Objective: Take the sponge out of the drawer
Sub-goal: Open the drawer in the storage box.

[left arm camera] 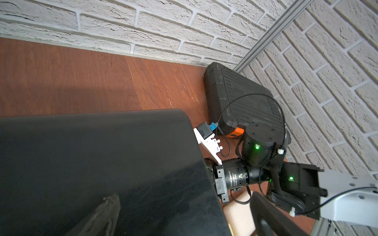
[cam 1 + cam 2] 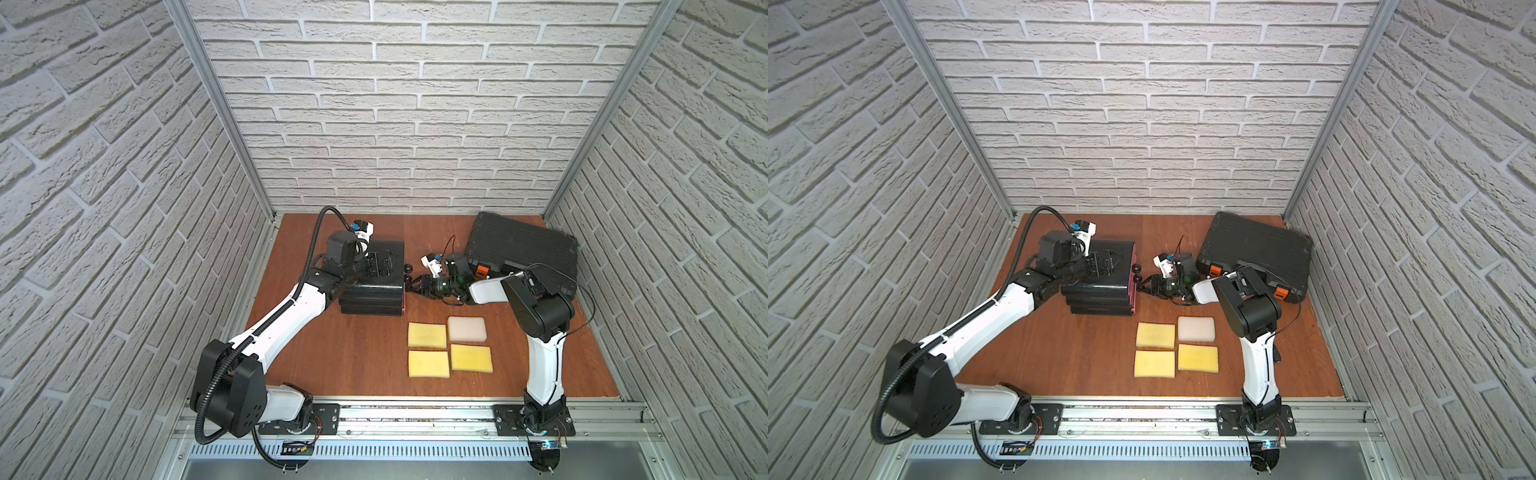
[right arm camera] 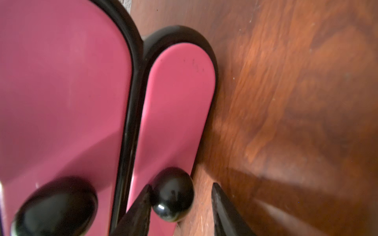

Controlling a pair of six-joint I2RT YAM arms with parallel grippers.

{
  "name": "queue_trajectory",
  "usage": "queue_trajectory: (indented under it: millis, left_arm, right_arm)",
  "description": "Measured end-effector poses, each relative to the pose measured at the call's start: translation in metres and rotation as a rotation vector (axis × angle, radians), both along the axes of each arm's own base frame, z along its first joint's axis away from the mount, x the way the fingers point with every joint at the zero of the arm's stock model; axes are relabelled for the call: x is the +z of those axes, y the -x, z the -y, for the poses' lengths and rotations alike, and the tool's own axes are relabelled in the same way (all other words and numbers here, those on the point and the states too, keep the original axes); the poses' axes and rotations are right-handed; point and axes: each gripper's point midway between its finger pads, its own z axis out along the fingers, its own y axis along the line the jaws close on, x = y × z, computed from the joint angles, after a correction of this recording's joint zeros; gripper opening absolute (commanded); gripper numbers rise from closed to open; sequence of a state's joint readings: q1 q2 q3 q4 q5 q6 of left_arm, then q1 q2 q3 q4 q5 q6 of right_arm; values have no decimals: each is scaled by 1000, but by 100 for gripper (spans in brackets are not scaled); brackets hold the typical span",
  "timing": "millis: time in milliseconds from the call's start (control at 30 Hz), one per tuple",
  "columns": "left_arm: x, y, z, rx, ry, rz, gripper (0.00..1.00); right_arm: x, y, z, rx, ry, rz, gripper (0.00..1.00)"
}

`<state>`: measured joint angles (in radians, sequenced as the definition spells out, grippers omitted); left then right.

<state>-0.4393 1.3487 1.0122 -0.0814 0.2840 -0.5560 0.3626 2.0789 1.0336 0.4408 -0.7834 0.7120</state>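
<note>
Matte, tapered fingers (image 3: 139, 212) of the right gripper (image 3: 181, 186) are seen closest, set apart on either side of a glossy black ball knob (image 3: 172, 194). One finger is touching the knob while a gap is left at the other, so nothing is clamped. The knob is fixed to the lower drawer (image 3: 180, 102), a smooth pink front with rounded ends, framed in black and shut, just above the wood-grain table (image 2: 353, 365). A larger pink front (image 3: 61, 81) of the same shape, also shut, is stacked above it. Whether a sponge lies inside cannot be told.

In both top views the drawer unit (image 2: 370, 299) is shown as a shiny black box, and the left gripper (image 2: 386, 266) is laid over its top, spread wide and holding nothing. Soft rectangular pads are laid out in a square on the table near the right arm: three porous yellow sponges (image 2: 429, 363) and one white sponge (image 2: 467, 329). A ridged black plastic case (image 2: 523, 249) with orange latches is set in the back corner.
</note>
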Motion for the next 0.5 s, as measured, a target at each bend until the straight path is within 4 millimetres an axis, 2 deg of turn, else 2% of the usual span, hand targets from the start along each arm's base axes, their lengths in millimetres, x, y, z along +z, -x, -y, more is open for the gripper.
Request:
queue_trajectory:
  millis: [133,267,333,500]
  left_arm:
    - [0,0,0,1,6,-2,98]
    - [0,-1,-1,0,12,1,98]
    - [0,-1,-1,1,17,3,98]
    - [0,-4,-3,9,30,5,98]
  right_arm:
    - [0,-1,-4,10,-38,-6,42]
    - [4,-1,-8,22,-60,1,27]
    - [4,-1,-8,19,-62,-3,23]
    - [4,-1,-7,16,-62,-5,20]
